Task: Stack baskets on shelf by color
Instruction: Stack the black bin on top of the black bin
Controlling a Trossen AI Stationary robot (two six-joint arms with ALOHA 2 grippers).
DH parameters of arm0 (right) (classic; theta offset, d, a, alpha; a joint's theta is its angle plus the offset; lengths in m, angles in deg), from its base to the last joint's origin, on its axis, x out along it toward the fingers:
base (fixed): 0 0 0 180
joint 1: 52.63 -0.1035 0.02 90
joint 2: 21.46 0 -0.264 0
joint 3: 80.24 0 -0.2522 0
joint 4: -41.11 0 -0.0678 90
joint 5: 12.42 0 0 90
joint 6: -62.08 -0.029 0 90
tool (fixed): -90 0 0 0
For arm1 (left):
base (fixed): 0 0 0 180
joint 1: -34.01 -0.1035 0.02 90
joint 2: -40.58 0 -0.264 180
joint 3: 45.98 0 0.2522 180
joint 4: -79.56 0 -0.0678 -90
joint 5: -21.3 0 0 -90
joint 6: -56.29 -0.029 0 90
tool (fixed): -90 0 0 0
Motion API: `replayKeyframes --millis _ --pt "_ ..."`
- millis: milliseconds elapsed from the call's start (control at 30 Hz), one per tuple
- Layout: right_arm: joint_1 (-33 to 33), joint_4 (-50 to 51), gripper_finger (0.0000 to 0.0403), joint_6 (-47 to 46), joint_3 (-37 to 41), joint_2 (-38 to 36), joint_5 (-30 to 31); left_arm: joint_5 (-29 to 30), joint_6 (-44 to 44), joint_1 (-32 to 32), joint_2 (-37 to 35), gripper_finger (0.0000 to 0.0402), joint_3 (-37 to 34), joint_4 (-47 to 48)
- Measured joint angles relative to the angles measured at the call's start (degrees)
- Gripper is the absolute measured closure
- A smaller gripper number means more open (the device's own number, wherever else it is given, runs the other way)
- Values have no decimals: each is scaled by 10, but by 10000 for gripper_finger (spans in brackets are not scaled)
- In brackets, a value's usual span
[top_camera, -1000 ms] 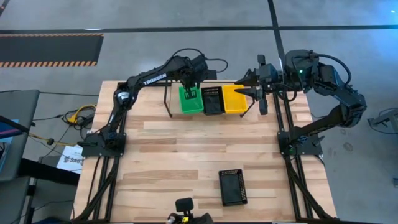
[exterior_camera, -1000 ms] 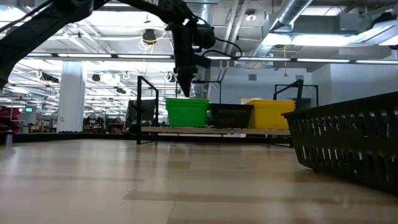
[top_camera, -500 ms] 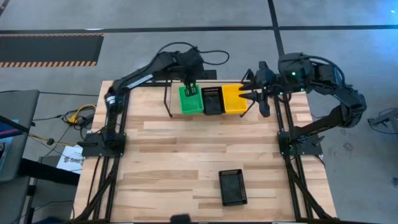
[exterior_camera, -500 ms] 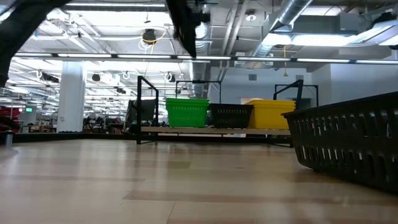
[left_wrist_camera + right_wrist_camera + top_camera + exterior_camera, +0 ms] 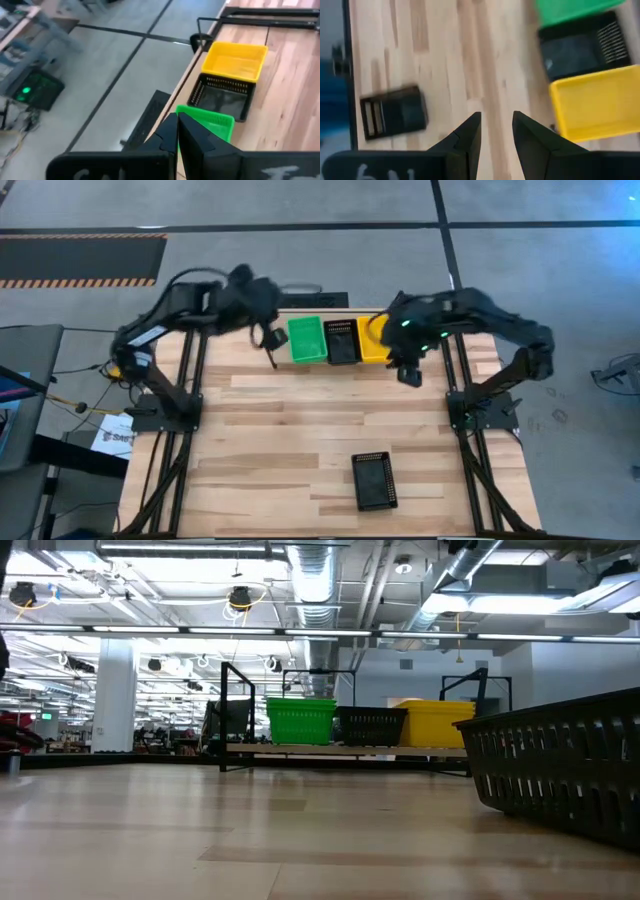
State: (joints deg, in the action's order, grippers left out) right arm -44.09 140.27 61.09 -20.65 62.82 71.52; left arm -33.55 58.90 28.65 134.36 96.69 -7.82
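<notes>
On the shelf [image 5: 340, 750] at the far edge, green [image 5: 307, 340], black [image 5: 342, 342] and yellow [image 5: 373, 338] baskets stand side by side on its wood base. One more black basket [image 5: 373, 480] lies flat on the table near the near edge; it also shows in the low view [image 5: 560, 770]. My left gripper [image 5: 266, 334] hangs just left of the shelf, shut and holding nothing [image 5: 177, 122]. My right gripper [image 5: 408, 370] hovers by the shelf's right end, open and holding nothing [image 5: 495, 120]. No gripper shows in the low view.
Black frame rails [image 5: 190, 380] run along the table's left and right sides. Bare wood [image 5: 300, 420] stretches between the shelf and the loose black basket. Cables and a paper lie off the left edge [image 5: 120, 370].
My left gripper has risen from above the green basket and swung toward the table's left, clear of the shelf. My right gripper has left the yellow basket's right side, moved toward the near edge and turned to look down the table. The baskets have stayed where they were.
</notes>
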Motion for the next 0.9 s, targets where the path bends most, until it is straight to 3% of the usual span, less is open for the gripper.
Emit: replayKeyframes --millis 167,300,567,800,900 --pt "-23 16 269 35 0 66 -51 88 131 112 -12 401 0 76" --pt "-48 6 269 58 0 115 -123 107 227 199 -2 401 -3 110" --pt "-120 43 269 -6 1 191 -144 135 270 343 7 401 -9 112" --pt "-211 -21 269 -136 0 230 -147 146 267 406 5 401 -9 112" --pt "-254 -57 269 -187 1 242 -104 146 255 423 3 401 -8 112"
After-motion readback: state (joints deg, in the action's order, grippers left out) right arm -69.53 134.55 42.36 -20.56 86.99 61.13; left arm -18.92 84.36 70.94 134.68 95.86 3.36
